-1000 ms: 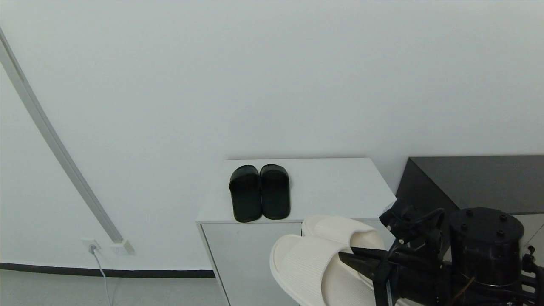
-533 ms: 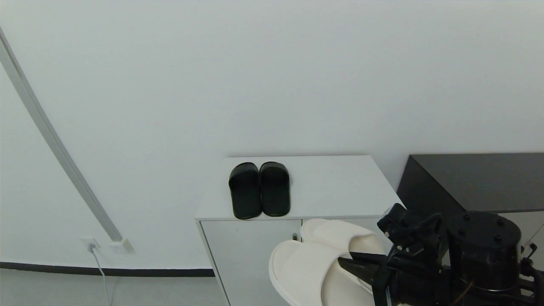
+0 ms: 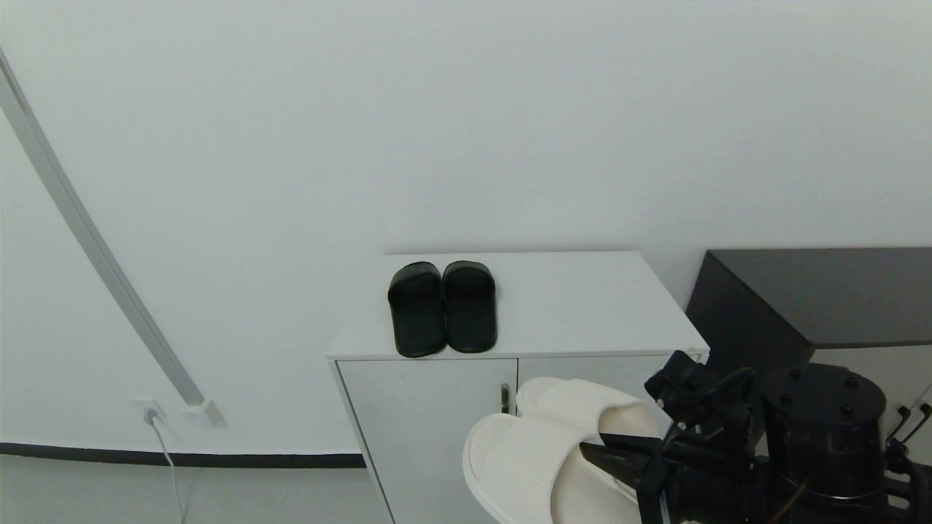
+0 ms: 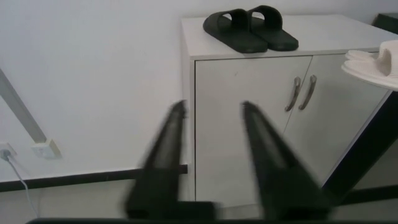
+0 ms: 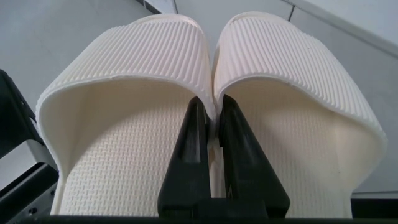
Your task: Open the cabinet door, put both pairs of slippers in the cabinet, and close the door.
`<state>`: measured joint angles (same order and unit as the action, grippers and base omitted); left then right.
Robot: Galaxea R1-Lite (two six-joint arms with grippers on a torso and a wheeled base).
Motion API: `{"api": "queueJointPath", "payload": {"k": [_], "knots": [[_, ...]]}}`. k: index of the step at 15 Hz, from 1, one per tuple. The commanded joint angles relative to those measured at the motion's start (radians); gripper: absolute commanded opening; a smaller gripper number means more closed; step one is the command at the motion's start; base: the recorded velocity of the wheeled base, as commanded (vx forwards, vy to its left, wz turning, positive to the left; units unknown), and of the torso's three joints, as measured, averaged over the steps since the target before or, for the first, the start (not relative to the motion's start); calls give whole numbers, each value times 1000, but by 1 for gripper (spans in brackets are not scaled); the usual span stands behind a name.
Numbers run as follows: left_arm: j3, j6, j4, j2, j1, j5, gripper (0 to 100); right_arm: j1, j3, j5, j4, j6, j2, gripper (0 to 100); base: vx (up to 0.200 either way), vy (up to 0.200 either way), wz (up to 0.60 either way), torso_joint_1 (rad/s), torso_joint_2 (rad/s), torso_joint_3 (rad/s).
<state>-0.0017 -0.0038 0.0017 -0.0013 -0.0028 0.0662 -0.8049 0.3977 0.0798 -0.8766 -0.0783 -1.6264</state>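
White-walled room: cabinet (image 3: pixel 582 313) is found shut, black slippers (image 3: pixel 443 307) on top. White slippers (image 3: pixel 539 451) are clamped in right gripper (image 5: pixel 212 109) before its doors. Left gripper (image 4: pixel 213 109) is spread, empty. Opening, both stowings and closing are judged outstanding.

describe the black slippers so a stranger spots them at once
Find the white cabinet against the wall. On its top, left front, the black slippers sit side by side. They are smooth and dark, unlike the ribbed cream slippers in the right gripper.
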Motion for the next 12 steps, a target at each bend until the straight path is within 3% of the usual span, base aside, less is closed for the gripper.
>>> {"api": "queueJointPath", "payload": {"k": [1, 12], "knots": [[0, -1, 0, 1, 0, 0, 100, 0, -3, 0, -1, 0, -4, 0, 0, 0, 0, -159, 354, 193], [0, -2, 0, 1, 0, -2, 100, -4, -11, 2, -2, 20, -10, 0, 0, 0, 0, -200, 471, 270]]}}
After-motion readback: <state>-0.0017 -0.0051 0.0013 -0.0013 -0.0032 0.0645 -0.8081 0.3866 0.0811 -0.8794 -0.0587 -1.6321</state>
